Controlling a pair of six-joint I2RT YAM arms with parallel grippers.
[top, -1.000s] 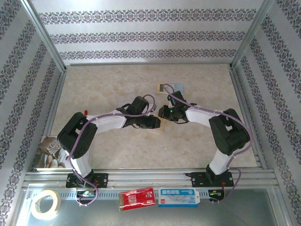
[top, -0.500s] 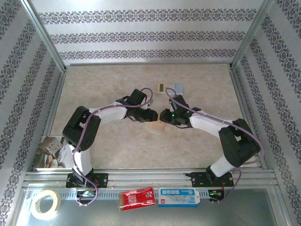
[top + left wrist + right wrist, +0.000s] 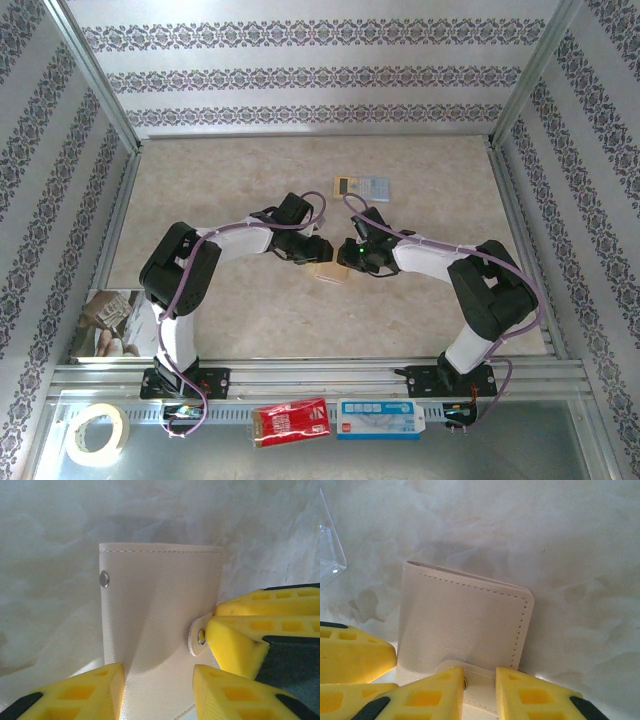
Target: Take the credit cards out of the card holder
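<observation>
Tape roll: far left on the metal ledge in front of the arm bases; a pale ring lying flat.
Printed sheet: at the left edge of the counter, partly covered by the left arm; the print is too small to read.
Red packet: on the same ledge, between the two bases.
Left hand: jaws partly apart. The yellow fingers overlap the near corners of the card holder and are cut off by the frame edge. Clamping or merely resting: cannot tell.
Card holder: mid-counter, between the two hands, folded shut with the tan-beige outside showing. The inside is hidden. From above, the hands cover it except for a tan strip along its near edge.
Strap tab: on the holder's right edge, its snap at the right hand's fingertips.
Right hand: jaws narrow, fingertips either side of the tab's snap. Gripping or only touching: cannot tell.
Yellow-and-blue device: beyond the hands, apart from the holder; its screen is illegible.
White-and-blue box: on the ledge, just right of the packet.
Clear plastic edge: cut off at the frame's left; it cannot be identified.
</observation>
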